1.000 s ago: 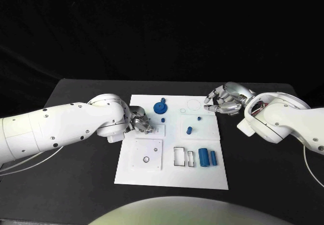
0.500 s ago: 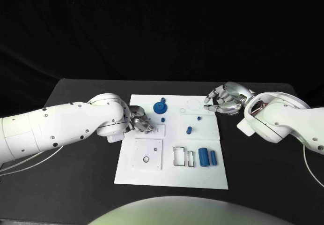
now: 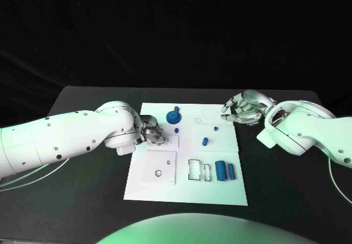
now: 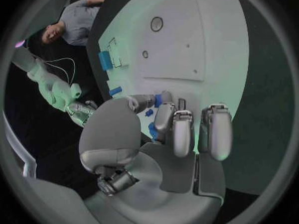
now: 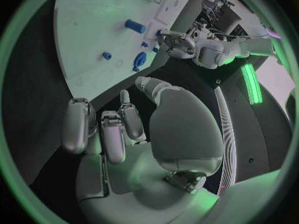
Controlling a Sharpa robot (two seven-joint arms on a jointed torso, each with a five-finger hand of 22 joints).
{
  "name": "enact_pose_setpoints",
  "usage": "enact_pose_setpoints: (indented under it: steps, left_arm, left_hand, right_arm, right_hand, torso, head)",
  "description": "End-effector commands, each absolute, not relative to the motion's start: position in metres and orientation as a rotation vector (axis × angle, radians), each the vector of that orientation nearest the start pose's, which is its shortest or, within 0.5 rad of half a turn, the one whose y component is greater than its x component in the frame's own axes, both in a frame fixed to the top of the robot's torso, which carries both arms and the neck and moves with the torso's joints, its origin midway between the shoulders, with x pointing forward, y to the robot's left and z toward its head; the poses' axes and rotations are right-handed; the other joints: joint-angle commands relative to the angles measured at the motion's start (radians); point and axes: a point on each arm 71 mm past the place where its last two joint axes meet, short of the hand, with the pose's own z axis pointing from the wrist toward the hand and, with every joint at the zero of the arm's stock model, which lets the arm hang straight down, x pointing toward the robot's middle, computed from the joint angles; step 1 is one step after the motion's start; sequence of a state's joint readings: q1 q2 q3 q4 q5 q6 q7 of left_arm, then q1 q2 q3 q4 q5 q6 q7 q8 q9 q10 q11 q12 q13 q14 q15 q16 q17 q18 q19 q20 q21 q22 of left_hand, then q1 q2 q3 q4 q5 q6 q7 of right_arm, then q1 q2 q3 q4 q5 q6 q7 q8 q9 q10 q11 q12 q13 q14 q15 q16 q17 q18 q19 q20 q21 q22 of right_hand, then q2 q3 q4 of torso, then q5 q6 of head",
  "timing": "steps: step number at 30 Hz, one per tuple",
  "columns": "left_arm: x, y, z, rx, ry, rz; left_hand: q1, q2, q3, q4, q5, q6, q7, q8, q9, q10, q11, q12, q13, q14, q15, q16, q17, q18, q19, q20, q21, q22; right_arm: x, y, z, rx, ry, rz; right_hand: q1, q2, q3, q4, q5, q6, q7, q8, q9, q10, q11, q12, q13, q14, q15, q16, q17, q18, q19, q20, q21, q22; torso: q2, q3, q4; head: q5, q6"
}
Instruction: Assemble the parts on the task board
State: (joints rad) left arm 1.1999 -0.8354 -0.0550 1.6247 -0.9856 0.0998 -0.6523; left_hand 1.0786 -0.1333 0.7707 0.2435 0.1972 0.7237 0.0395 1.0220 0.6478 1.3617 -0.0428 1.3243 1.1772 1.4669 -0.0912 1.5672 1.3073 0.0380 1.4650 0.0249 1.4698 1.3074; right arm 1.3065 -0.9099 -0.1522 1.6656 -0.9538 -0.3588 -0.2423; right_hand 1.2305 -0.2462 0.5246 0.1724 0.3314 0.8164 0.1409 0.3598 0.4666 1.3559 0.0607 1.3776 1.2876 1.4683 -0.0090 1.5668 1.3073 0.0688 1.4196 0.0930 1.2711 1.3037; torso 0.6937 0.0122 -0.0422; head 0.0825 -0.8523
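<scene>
My left robot hand (image 3: 150,133) sits at the task board's (image 3: 220,190) nine-o'clock edge, fingers curled toward a small blue part (image 4: 157,100); whether they grip it I cannot tell. My right robot hand (image 3: 243,110) hovers at two o'clock, fingers apart and empty. The blue knob (image 3: 174,117) stands at twelve; two blue cylinders (image 3: 226,170) lie toward five, well clear.

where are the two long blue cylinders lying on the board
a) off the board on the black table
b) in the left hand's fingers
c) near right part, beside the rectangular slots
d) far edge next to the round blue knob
c: the two blue cylinders lie side by side on the task board, just right of the rectangular slots, apart from both hands.
</scene>
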Motion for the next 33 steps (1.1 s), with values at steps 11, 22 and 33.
enact_pose_setpoints:
  steps: [11, 22, 33]
  left_arm:
    - [0.450, 0.190, -0.221, -0.254, 2.450, -0.414]
    - [0.458, 0.194, -0.208, -0.253, 2.500, -0.425]
    - [0.469, 0.188, -0.199, -0.242, 2.609, -0.466]
  left_hand:
    - [0.019, 0.010, 0.148, -0.139, -0.011, 0.001, -0.005, 0.008, 0.002, 0.001, 0.006, -0.005, 0.001, 0.104, 0.002, 0.004, 0.263, -0.012, 0.046, -0.001, -0.005, 0.220]
    - [0.020, 0.009, 0.154, -0.145, -0.013, 0.002, -0.005, 0.009, 0.002, -0.003, 0.006, -0.009, -0.005, 0.104, 0.003, 0.004, 0.263, -0.009, 0.037, -0.001, -0.020, 0.214]
    - [0.022, 0.011, 0.161, -0.163, -0.020, 0.005, -0.005, 0.007, 0.000, -0.001, 0.008, -0.009, -0.004, 0.104, 0.004, 0.004, 0.263, -0.007, 0.033, 0.001, -0.029, 0.212]
  right_arm:
    - [0.464, -0.204, -0.180, 0.335, 1.877, 0.761]
    - [0.464, -0.205, -0.180, 0.337, 1.878, 0.758]
    - [0.465, -0.204, -0.181, 0.336, 1.878, 0.758]
  right_hand:
    - [0.003, -0.002, 0.011, -0.002, 0.011, -0.001, -0.003, 0.004, 0.002, -0.002, -0.006, 0.001, -0.001, 0.103, -0.007, 0.004, 0.264, 0.011, -0.006, -0.004, -0.006, 0.000]
    - [0.003, -0.002, 0.011, -0.002, 0.012, -0.001, -0.003, 0.004, 0.002, -0.003, -0.006, 0.001, -0.002, 0.103, -0.007, 0.004, 0.264, 0.011, -0.005, -0.004, -0.006, 0.000]
    - [0.003, -0.002, 0.012, -0.002, 0.015, -0.001, -0.003, 0.005, 0.003, -0.002, -0.006, 0.001, -0.001, 0.103, -0.007, 0.004, 0.264, 0.011, -0.005, -0.004, -0.006, 0.000]
  torso:
    - [0.000, 0.0016, 0.0005]
    - [-0.001, 0.0024, 0.0006]
    - [-0.001, 0.0022, 0.0002]
  head:
    - [0.003, 0.001]
    - [0.005, 0.007]
    - [0.004, 0.008]
